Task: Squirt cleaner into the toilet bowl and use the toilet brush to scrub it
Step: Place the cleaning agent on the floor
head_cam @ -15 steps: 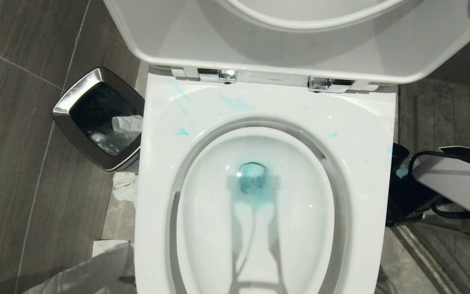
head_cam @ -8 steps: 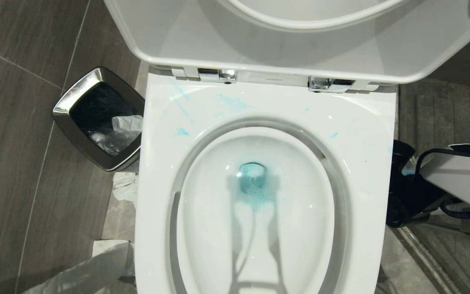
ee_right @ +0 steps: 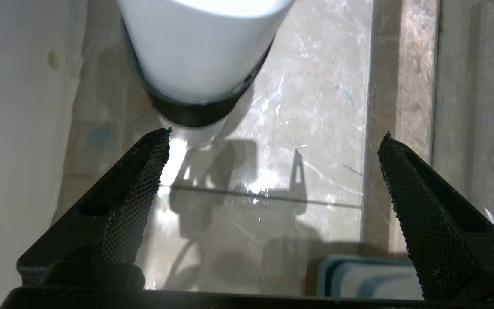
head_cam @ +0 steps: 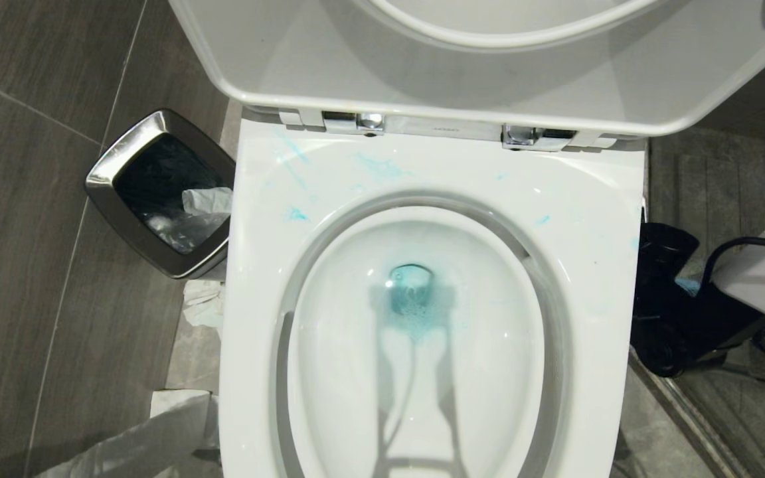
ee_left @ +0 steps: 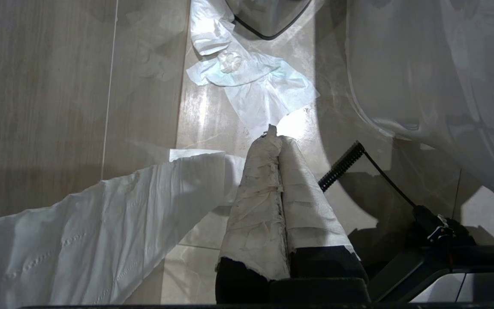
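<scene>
We see turquoise cleaner (head_cam: 411, 302) already pooled at the bottom of the toilet bowl (head_cam: 595, 219), with smears on its rim, so squirting looks done and scrubbing is left. The right gripper (ee_right: 272, 201), jaws spread wide and empty, hangs low beside the bowl's right side near a white cylinder (ee_right: 200, 51) (no brush visible). The left gripper (ee_left: 275, 141) is closed, its fingers wrapped in tissue.

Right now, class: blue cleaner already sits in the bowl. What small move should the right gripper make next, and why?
Probably move toward the brush holder: the cleaner already pools in the bowl, and the right gripper hangs open and empty over the floor beside it.
</scene>
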